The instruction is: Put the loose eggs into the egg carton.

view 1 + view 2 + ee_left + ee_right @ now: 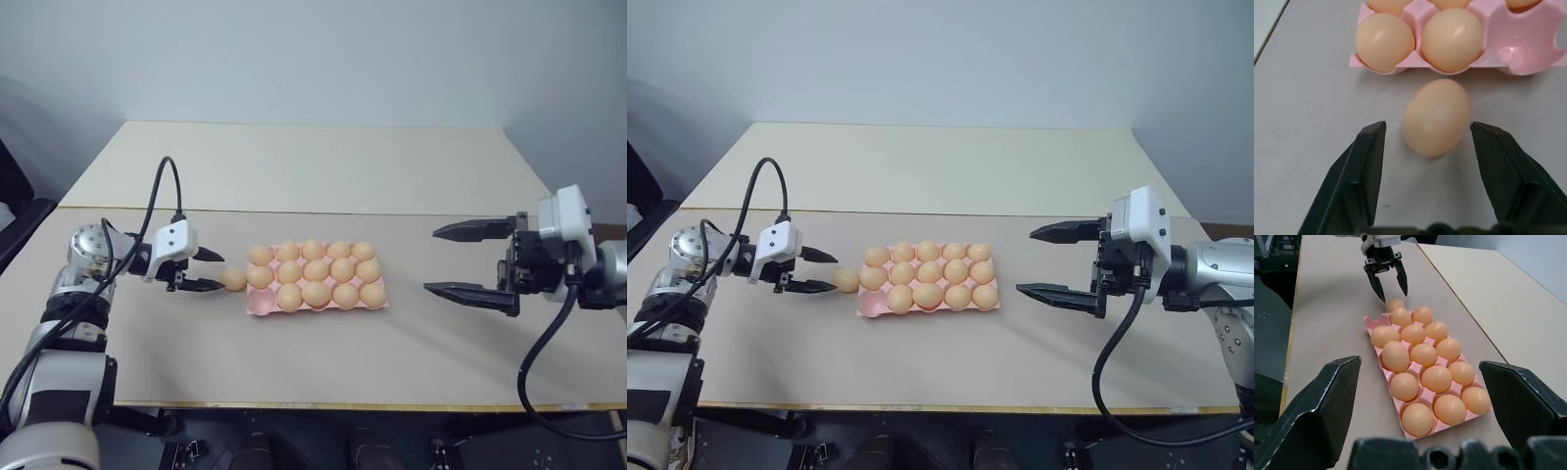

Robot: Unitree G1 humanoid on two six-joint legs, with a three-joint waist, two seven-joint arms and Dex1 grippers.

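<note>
Carton (pixel 257 305): being seen mid-table, pink, fourteen eggs seated; the near-left corner cup (pixel 1528 44) is lying bare.
Loose egg (pixel 232 279): resting on the table at the carton's 9 o'clock, just beside its left edge, apart from the fingers.
Left gripper (pixel 208 270): being held at the egg's 9 o'clock, fingers (pixel 1365 166) partly spread, flanking the egg without touching; nothing gripped.
Right gripper (pixel 449 260): being held at the carton's 3 o'clock, well apart, fingers spread wide, empty.
</note>
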